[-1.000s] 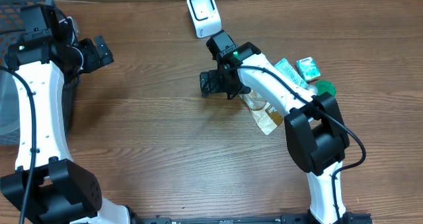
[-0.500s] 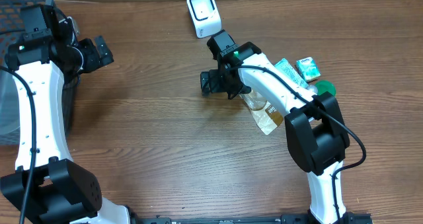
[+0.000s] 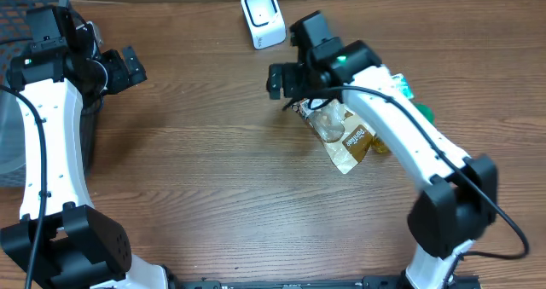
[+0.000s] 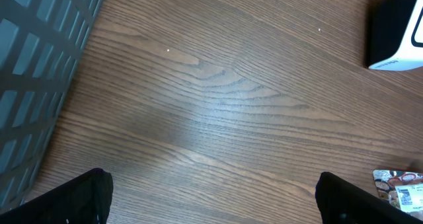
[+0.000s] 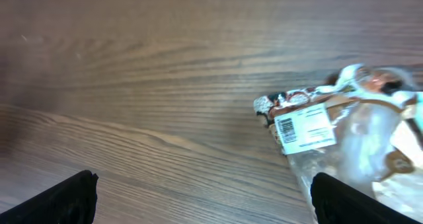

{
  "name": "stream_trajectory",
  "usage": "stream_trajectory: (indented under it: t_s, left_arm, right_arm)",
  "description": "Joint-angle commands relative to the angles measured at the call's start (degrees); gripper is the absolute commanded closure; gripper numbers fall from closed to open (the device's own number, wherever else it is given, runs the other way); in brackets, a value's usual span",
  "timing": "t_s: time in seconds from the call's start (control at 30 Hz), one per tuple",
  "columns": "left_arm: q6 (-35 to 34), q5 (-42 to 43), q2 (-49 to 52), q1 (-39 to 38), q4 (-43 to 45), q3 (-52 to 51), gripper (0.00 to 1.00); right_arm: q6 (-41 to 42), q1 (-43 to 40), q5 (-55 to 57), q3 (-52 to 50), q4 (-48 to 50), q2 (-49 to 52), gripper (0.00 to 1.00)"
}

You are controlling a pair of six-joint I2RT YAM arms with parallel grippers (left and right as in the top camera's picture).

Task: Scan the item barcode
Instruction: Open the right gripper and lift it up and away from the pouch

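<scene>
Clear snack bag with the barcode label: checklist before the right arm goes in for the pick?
1. Right gripper open: ok. The right wrist view shows the fingers spread with nothing between them.
2. White barcode label readable: ok. It faces up at the end of the clear plastic snack bag.
3. Bag centred between the fingers: not ok. It lies off to the right in the wrist view.
4. White barcode scanner unobstructed: ok. It stands alone at the far edge.
5. Left gripper out of the way: ok. It is open, near the dark mesh basket.
6. Green object apart from the bag: cannot tell. The arm hides it.
</scene>
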Motion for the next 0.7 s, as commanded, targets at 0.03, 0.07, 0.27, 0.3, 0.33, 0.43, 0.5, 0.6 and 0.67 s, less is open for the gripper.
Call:
stream_trajectory:
  t_s: [0.03, 0.07, 0.27, 0.3, 0.33, 0.43, 0.5, 0.6, 0.67]
  left_arm:
    - [-0.3, -0.3, 0.1, -0.4, 0.1, 0.5, 0.00]
    - [-0.3, -0.3, 0.1, -0.4, 0.1, 0.5, 0.00]
    - [-0.3, -0.3, 0.1, -0.4, 0.1, 0.5, 0.00]
    - [-0.3, -0.3, 0.1, -0.4, 0.1, 0.5, 0.00]
    - [-0.3, -0.3, 0.1, -0.4, 0.1, 0.5, 0.00]
    - [-0.3, -0.3, 0.1, -0.4, 0.0, 0.5, 0.00]
    - [-0.3, -0.3, 0.1, -0.4, 0.1, 0.5, 0.00]
    - [-0.3, -0.3, 0.1, -0.4, 0.1, 0.5, 0.00]
    - [-0.3, -0.3, 0.1, -0.4, 0.1, 0.5, 0.00]
  right_arm:
    - [0.2, -2.5, -0.1, 0.9, 0.3, -5.8, 0.00]
    - [0.2, -2.8, -0.1, 0.9, 0.3, -6.6, 0.00]
    - [0.2, -3.4, -0.1, 0.9, 0.3, -12.7, 0.00]
    - [0.2, -3.4, -0.1, 0.9, 0.3, -13.4, 0.00]
    - [0.2, -3.4, -0.1, 0.9, 0.3, -14.7, 0.00]
    - [0.2, -3.4, -0.1, 0.9, 0.3, -18.2, 0.00]
    - [0.2, -3.4, -0.1, 0.9, 0.3, -20.1, 0.00]
    - [0.2, -3.4, -0.1, 0.9, 0.3, -23.9, 0.00]
    - [0.2, -3.4, -0.1, 0.9, 0.3, -26.6, 0.00]
